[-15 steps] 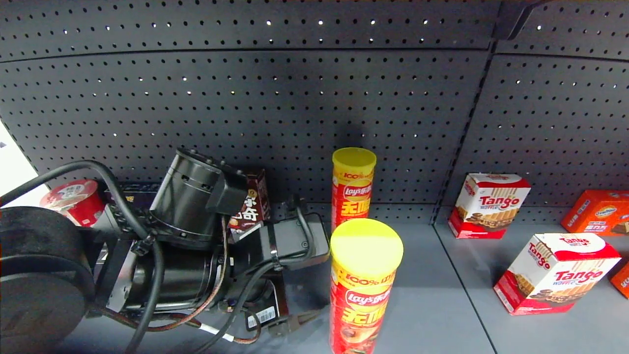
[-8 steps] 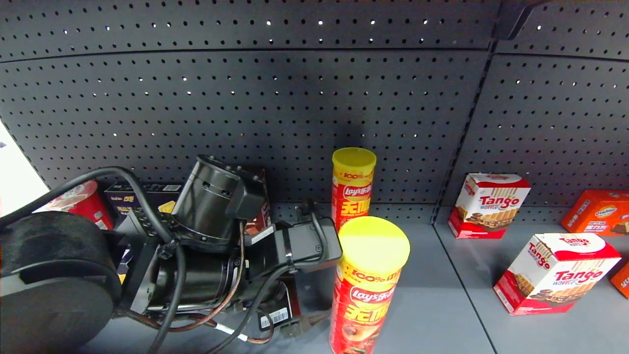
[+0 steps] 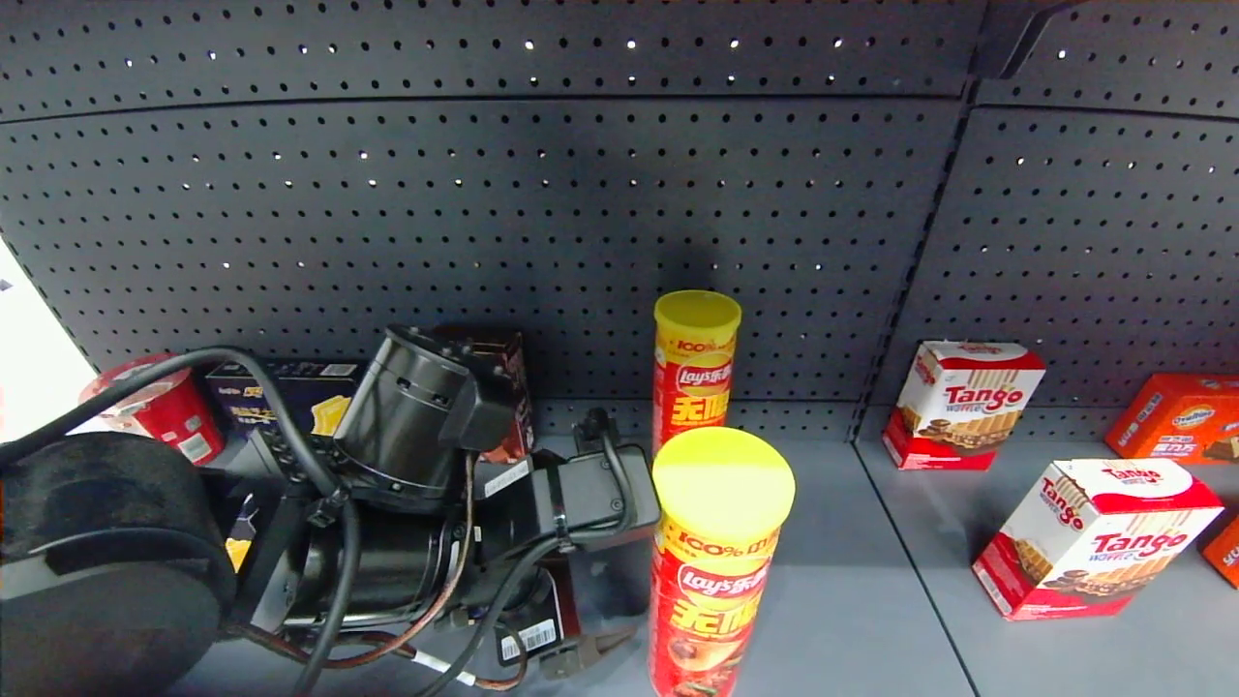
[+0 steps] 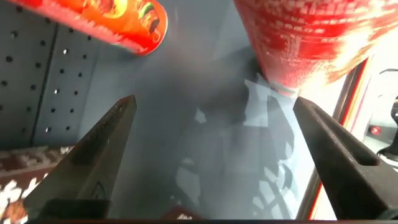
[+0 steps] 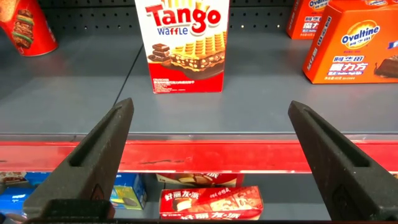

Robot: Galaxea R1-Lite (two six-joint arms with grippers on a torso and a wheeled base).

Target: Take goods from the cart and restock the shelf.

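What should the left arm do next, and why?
Probably back the open left gripper straight out, away from the grey shelf. Its jaws hold nothing, and the tall red chip can with yellow lid stands upright close by, so a sideways swing could tip it.

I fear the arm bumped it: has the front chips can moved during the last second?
Yes, briefly. The front chips can leaned to the right of the rear can half a second ago; now it stands in line with it again.
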